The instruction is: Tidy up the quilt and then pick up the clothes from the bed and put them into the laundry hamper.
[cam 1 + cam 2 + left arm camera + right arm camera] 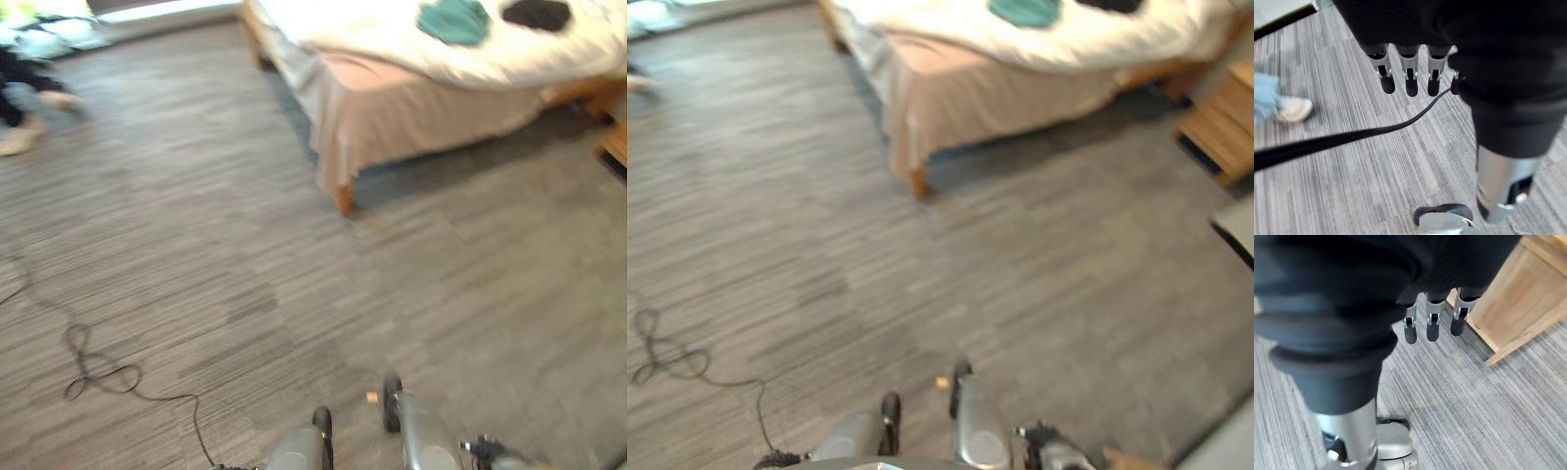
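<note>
The bed [411, 113] stands at the far side of the room, a stretch of carpet away. A white quilt [382, 34] lies rumpled over it and hangs off the near side. On the quilt rest a teal garment [453, 22] and, to its right, a black garment [536, 14]. My left hand [1409, 73] hangs down over the carpet, fingers straight, with nothing in it. My right hand [1432, 320] hangs the same way beside a wooden cabinet, fingers straight and empty.
A wooden nightstand [1220, 122] stands right of the bed, well away from my right hand. A person's shoe [1293, 108] is on the carpet to my left, and the person's feet [24, 117] show at the far left. A pale grey object [1239, 227] sits at the right edge.
</note>
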### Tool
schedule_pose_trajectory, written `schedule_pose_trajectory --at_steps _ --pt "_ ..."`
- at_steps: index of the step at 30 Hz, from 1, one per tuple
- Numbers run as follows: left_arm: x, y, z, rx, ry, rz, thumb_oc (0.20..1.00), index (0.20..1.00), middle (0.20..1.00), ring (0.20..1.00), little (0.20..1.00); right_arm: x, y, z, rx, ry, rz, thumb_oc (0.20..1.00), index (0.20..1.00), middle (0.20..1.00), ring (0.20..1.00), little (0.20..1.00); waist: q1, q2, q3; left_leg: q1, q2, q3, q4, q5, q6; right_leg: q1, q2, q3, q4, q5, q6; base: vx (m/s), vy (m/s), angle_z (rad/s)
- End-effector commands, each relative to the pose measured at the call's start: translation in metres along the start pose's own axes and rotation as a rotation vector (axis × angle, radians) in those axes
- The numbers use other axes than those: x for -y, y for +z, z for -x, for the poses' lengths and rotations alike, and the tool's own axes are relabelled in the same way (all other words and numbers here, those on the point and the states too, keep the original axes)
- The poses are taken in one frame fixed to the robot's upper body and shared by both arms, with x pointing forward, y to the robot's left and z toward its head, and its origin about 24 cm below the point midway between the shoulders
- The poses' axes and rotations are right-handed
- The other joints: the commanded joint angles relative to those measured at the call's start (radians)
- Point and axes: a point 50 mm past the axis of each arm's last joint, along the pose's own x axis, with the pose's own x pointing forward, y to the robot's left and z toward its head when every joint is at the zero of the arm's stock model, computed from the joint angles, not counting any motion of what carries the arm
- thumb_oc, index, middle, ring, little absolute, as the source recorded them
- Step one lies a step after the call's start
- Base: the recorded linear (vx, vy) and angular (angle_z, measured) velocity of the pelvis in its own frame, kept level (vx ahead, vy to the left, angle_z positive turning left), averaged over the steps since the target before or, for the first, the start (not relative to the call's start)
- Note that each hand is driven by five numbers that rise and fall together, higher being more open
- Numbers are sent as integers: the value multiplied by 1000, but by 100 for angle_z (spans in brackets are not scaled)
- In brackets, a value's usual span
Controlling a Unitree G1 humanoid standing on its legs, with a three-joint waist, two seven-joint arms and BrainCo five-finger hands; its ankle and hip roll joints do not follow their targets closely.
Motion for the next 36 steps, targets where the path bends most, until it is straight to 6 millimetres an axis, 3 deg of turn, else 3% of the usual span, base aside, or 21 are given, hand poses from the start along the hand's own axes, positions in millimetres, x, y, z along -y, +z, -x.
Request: schedule_pose_trajectory --at_steps 1,4,6,7,9,10,11,13,15,16,18,21,23,24,26,27,30,31,32,33,36 --pt "2 -18 1 -30 2 -73 1000 1000 1000 1000 1000 1 -12 1 -42 16 14 1000 1000 1000 1000 1000 -26 -3 7 117 -82 -49 78 -137 22 23 -4 35 -186 278 19 474 -137 28" --pt "11 -34 4 -86 -7 -71 1000 1000 1000 1000 1000 6 -28 2 -117 0 113 1000 1000 1000 1000 1000 -48 28 -27 186 -41 -39 136 -130 -23 36 5 29 -116 242 -11 684 -200 41" --pt "13 -40 5 -87 -35 -109 1000 1000 1000 1000 1000 9 -42 3 -133 -17 143 1000 1000 1000 1000 1000 -62 48 -52 219 12 -38 203 -46 -62 45 22 28 -48 221 -42 645 -228 38" --pt "15 -42 6 -82 -51 -129 1000 1000 1000 1000 1000 11 -42 3 -112 -30 136 1000 1000 1000 1000 1000 -66 58 -64 214 42 -31 279 47 -86 68 38 15 -34 211 -61 454 -181 29" --pt "17 -43 6 -74 -54 -129 1000 1000 1000 1000 1000 12 -39 3 -89 -38 130 1000 1000 1000 1000 1000 -68 56 -74 198 57 -23 319 110 -98 85 44 9 -32 201 -73 369 -149 52" --pt "20 -42 7 -58 -55 -117 1000 1000 1000 1000 1000 13 -31 2 -66 -46 125 1000 1000 1000 1000 1000 -69 52 -80 169 81 -11 377 163 -108 115 58 7 -32 180 -92 521 -261 36" --pt "26 -34 8 -28 -62 -103 1000 1000 1000 1000 1000 19 -21 2 -27 -67 115 1000 1000 1000 1000 1000 -49 29 -75 4 80 -8 526 189 -103 174 62 15 -43 156 -124 502 -276 15" --pt "28 -24 7 -1 -60 -113 1000 1000 1000 1000 1000 24 -12 1 16 -86 87 1000 1000 1000 1000 1000 -10 14 -53 -175 18 -30 585 157 -80 226 59 16 -51 139 -128 392 -174 46" --pt "20 -21 6 -12 -27 -101 1000 1000 1000 1000 1000 24 10 1 112 -73 44 1000 1000 1000 1000 1000 43 -4 -26 -281 -23 -27 367 175 -61 286 74 35 -69 110 -122 589 -68 7" --pt "14 -25 4 -38 -16 -97 1000 1000 1000 1000 1000 20 19 1 141 -56 40 1000 1000 1000 1000 1000 77 -1 -15 -317 -12 -24 158 242 -78 328 99 39 -83 84 -121 613 20 -36" --pt "12 -37 5 -73 -14 -94 1000 1000 1000 1000 1000 17 20 1 127 -50 39 1000 1000 1000 1000 1000 124 10 -2 -381 -17 -62 -15 312 -98 390 119 63 -88 53 -127 695 98 -69" --pt "14 -50 6 -116 -19 -64 1000 1000 1000 1000 1000 13 21 0 121 -48 65 1000 1000 1000 1000 1000 152 14 -5 -366 -8 -77 -88 275 -92 444 89 76 -54 -15 -101 555 165 -79" --pt "12 -62 8 -159 2 -70 1000 1000 1000 1000 1000 9 20 0 123 -47 97 1000 1000 1000 1000 1000 175 13 -29 -329 0 -80 -78 247 -87 496 43 42 10 -72 -69 632 176 -159" --pt "5 -66 7 -164 26 -61 1000 1000 1000 1000 1000 1 14 1 125 -19 111 1000 1000 1000 1000 1000 185 10 -58 -285 10 -63 -47 241 -75 508 -10 -22 152 -74 -46 649 172 -108" --pt "-4 -61 5 -143 45 -35 1000 1000 1000 1000 1000 -5 12 2 152 -14 114 1000 1000 1000 1000 1000 179 22 -76 -220 8 -30 -53 225 -48 422 -78 -113 382 13 -28 650 210 -34" --pt "-10 -54 3 -123 57 1 1000 1000 1000 1000 1000 -12 21 4 203 -15 156 1000 1000 1000 1000 1000 186 38 -80 -160 0 -33 -66 205 -34 356 -171 -157 402 92 -37 427 131 -29" --pt "-18 -42 0 -80 66 12 1000 1000 1000 1000 1000 -19 34 6 252 -13 175 1000 1000 1000 1000 1000 177 41 -74 -125 -1 -60 -75 189 -38 327 -155 -161 251 37 -51 279 -119 -46" --pt "-21 -34 -1 -55 74 24 1000 1000 1000 1000 1000 -21 41 7 269 -13 184 1000 1000 1000 1000 1000 167 41 -70 -116 1 -70 -75 182 -41 306 -138 -142 170 32 -53 258 -363 29" --pt "-25 -16 -2 1 85 73 1000 1000 1000 1000 1000 -23 51 8 300 -19 209 1000 1000 1000 1000 1000 138 36 -62 -91 -6 -104 -101 170 -36 247 -113 -40 41 116 -38 202 -324 64" --pt "-25 -12 -3 13 85 86 1000 1000 1000 1000 1000 -23 52 8 304 -16 218 1000 1000 1000 1000 1000 134 36 -57 -82 -7 -109 -109 168 -35 244 -109 -23 29 128 -36 197 -359 115" --pt "-24 21 -2 136 80 102 1000 1000 1000 1000 1000 -26 57 8 324 -19 198 1000 1000 1000 1000 1000 86 31 -46 -47 -3 -213 -189 168 -27 216 -50 189 -85 192 2 173 -433 127"
